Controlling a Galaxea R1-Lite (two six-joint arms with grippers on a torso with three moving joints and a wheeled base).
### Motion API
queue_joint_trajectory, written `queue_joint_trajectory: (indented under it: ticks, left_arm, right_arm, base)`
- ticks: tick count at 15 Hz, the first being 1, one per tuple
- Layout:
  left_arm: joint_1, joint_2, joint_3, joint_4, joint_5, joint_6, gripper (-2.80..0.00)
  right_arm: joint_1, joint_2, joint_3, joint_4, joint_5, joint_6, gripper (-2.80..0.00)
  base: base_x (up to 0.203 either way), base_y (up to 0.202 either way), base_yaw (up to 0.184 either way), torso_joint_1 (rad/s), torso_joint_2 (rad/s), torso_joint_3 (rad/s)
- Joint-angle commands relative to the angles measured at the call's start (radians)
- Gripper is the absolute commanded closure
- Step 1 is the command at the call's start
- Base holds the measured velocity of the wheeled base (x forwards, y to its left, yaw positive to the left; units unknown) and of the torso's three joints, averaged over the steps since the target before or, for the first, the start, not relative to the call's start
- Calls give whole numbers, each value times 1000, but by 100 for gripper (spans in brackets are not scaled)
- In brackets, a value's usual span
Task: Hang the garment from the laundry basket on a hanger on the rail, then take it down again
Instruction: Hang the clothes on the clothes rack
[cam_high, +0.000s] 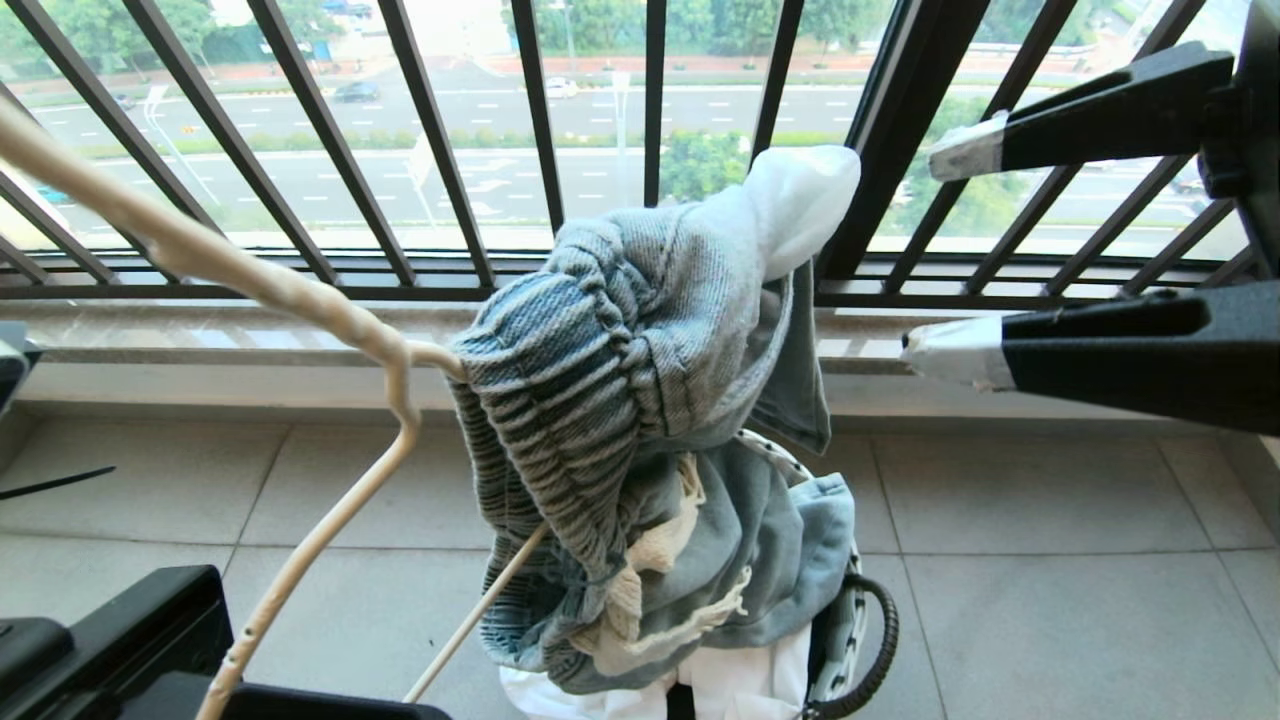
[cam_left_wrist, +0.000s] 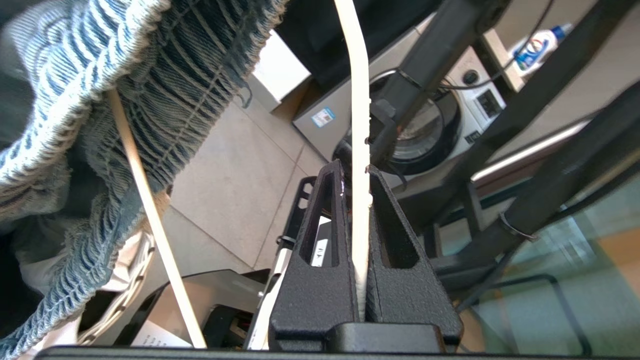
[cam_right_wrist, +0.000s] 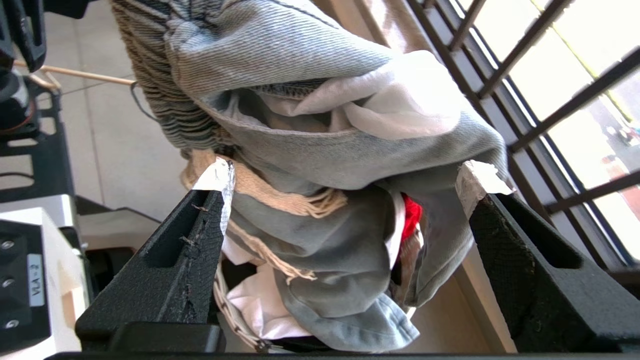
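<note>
Presently: shorts (cam_high: 640, 400), blue-grey denim, ribbed waistband threaded over one arm of the hanger (cam_high: 300, 300), bunched and tilted, lower folds and cream drawstring trailing into the basket (cam_high: 850, 620) on the tiled floor by the window railing (cam_high: 430, 130). White pocket lining turned out at the top. Hanger, cream wire, chipped; its wire clenched between the fingers of the left gripper (cam_left_wrist: 361, 200). Right gripper (cam_high: 945, 255), jaws spread wide, released, taped fingertips (cam_right_wrist: 217, 180) flanking the shorts at the railing side, grasping nothing. Washing machine (cam_left_wrist: 440, 120) beyond the left arm.
</note>
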Motion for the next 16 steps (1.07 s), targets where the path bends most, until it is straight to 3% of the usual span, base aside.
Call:
queue_joint_trajectory:
  ticks: [1,6,16]
  left_arm:
    - [3,-13,0,14,-26,-3,0]
    - [48,-13,-17,48,-92,-3,0]
    - [51,-6,-29,51,-94,-1,0]
  right_arm:
    - [0,17,0,6,60,-32,-280]
    - [0,82,-85,31,109,-95,-280]
    - [1,205,-201,46,152,-181,-280]
  base:
    - [0,0,0,0,0,0]
    - [0,0,0,0,0,0]
    - [0,0,0,0,0,0]
